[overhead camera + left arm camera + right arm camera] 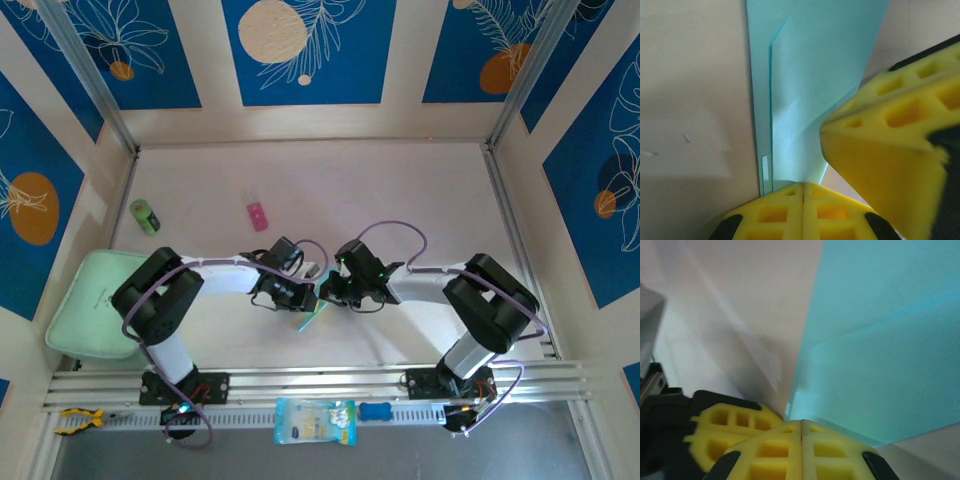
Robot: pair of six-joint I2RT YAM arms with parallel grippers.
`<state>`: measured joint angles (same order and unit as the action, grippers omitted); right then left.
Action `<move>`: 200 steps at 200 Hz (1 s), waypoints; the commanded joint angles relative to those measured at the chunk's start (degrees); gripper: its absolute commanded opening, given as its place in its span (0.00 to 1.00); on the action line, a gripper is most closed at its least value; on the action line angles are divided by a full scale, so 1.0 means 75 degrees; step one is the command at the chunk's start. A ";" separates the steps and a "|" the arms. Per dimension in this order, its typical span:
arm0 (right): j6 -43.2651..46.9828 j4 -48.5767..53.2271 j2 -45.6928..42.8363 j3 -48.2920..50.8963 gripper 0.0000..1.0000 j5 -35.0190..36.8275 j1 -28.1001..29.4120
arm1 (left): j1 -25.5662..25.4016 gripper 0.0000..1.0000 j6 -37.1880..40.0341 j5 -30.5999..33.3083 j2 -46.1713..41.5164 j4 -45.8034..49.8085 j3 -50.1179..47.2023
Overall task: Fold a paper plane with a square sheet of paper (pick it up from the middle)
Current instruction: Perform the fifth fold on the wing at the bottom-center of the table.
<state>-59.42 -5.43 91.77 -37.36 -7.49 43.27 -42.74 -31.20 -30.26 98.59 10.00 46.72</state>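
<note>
Square sheet of paper (815,75): thin light cyan sheet, creased into long overlapping flaps with sharp straight edges. It lies between the two arms over the middle of the worktop (400,190), toward the near edge. I cannot tell whether it touches the surface.
Left end effector (803,192): its yellow pads are pressed fully together with the sheet's end pinched in their seam, probably to stop the layers springing apart.
Right end effector (801,429): its pads are likewise closed flush and clamped on the sheet's edge just beside the left one, seemingly steadying a fold.
Textures: the paper is matte and smooth. The pads are smooth plastic or rubber, cut with square holes. The worktop is pale and dull.
Pink block (258,216): small rectangle toward the far left, well apart from the sheet.
Printed packet (315,420): glossy, lying beyond the near edge, between the arm bases.
</note>
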 commanded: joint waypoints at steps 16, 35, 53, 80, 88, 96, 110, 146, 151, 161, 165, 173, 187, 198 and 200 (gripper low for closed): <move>-0.0339 -0.0309 0.0214 0.0244 0.05 0.0061 0.0045 | 0.0042 0.00 -0.0070 0.0262 0.0095 0.0263 -0.0265; -0.0395 -0.0388 0.0220 0.0375 0.05 0.0058 0.0038 | 0.0040 0.00 -0.0081 0.0268 0.0097 0.0272 -0.0267; -0.0432 -0.0482 0.0087 0.0514 0.05 0.0089 -0.0015 | 0.0056 0.00 -0.0091 0.0265 0.0077 0.0259 -0.0293; -0.0370 -0.0540 -0.0271 0.0616 0.05 0.0076 -0.0040 | 0.0068 0.00 -0.0102 0.0256 0.0063 0.0230 -0.0306; -0.0369 -0.0601 -0.0337 0.0642 0.05 0.0011 -0.0038 | 0.0066 0.00 -0.0125 0.0238 0.0062 0.0205 -0.0326; -0.0382 -0.0737 -0.0363 0.0699 0.05 -0.0078 -0.0021 | 0.0080 0.00 -0.0131 0.0218 0.0059 0.0173 -0.0339; -0.0476 -0.1133 -0.0342 0.0841 0.05 -0.0216 0.0025 | 0.0091 0.00 -0.0164 0.0200 0.0057 0.0137 -0.0356; -0.0474 -0.1491 0.0006 0.0732 0.05 -0.0486 0.0149 | 0.0106 0.00 -0.0187 0.0157 0.0071 0.0102 -0.0370; -0.0468 -0.1471 0.0069 0.0707 0.05 -0.0481 0.0159 | 0.0120 0.00 -0.0176 0.0165 0.0064 0.0106 -0.0371; -0.0522 -0.1424 0.0137 0.0719 0.05 -0.0423 0.0167 | 0.0116 0.00 -0.0177 0.0167 0.0068 0.0108 -0.0370; -0.0544 -0.1402 0.0150 0.0745 0.05 -0.0401 0.0161 | 0.0110 0.00 -0.0187 0.0168 0.0064 0.0107 -0.0370; -0.0559 -0.1337 0.0131 0.0788 0.05 -0.0316 0.0151 | 0.0114 0.00 -0.0183 0.0173 0.0070 0.0112 -0.0377; -0.0563 -0.1007 0.0032 0.0852 0.05 -0.0083 0.0098 | 0.0122 0.00 -0.0190 0.0178 0.0052 0.0126 -0.0392; -0.0545 -0.0947 -0.0050 0.0945 0.05 -0.0008 0.0017 | 0.0130 0.00 -0.0193 0.0190 0.0050 0.0128 -0.0393; -0.0549 -0.0951 -0.0063 0.0970 0.05 0.0005 -0.0004 | 0.0129 0.00 -0.0189 0.0191 0.0047 0.0125 -0.0396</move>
<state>-63.11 -15.40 92.09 -31.38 -9.23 44.16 -42.22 -32.60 -31.20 98.41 8.29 45.67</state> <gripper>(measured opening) 0.053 0.050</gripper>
